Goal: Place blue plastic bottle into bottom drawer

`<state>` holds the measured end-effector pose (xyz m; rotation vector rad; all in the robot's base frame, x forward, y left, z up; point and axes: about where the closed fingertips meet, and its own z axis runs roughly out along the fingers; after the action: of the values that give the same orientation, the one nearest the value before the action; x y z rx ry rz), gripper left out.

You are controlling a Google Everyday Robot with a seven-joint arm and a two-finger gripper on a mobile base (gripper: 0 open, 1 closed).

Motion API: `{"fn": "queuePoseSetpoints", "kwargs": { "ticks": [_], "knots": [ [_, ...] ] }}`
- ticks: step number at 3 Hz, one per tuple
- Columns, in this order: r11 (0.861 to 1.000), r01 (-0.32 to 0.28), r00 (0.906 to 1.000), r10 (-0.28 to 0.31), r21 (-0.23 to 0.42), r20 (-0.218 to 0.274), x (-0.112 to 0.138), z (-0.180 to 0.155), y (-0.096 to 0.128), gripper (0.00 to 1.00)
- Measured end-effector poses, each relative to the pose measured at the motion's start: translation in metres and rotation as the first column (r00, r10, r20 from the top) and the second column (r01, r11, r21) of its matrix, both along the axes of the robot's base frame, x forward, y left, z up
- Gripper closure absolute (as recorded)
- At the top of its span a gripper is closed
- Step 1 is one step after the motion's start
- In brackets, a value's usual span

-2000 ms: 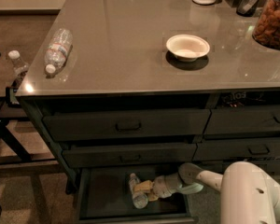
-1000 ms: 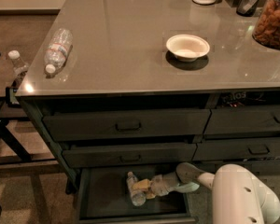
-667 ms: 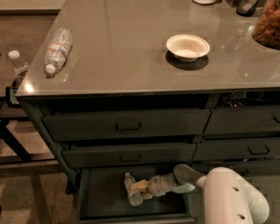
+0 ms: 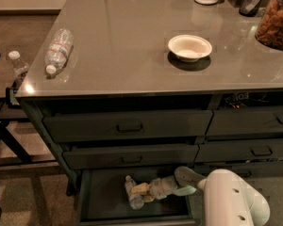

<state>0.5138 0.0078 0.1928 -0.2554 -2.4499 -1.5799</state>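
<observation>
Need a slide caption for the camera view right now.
Tool inside the open bottom drawer, holding the blue plastic bottle; white bowl on the counter above.

Dim, warm light from overhead: the countertop [image 4: 132, 41] shows small glare spots at its back edge & left front corner, and the bowl [image 4: 189, 47] casts a dark shadow. Drawer fronts [image 4: 127, 126] sit in shade, w/ the gripper [image 4: 140, 191] down in the murky bottom drawer [image 4: 104, 197].

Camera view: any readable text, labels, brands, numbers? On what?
No text can be read.
Label on the clear bottle lying on the counter: too blurred to read.
Any label on the blue plastic bottle in the bottom drawer, at the end effector: too small to read.
</observation>
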Motion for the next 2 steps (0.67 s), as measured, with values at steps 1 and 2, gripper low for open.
{"fn": "queuePoseSetpoints", "kwargs": {
  "ticks": [1, 2],
  "knots": [
    [0.999, -0.009, 0.9996, 0.01, -0.034, 0.028, -0.0042, -0.005, 0.0026, 1.0],
    [0.999, -0.009, 0.9995, 0.01, -0.035, 0.029, -0.0043, -0.0051, 0.0027, 0.81]
  ]
}}
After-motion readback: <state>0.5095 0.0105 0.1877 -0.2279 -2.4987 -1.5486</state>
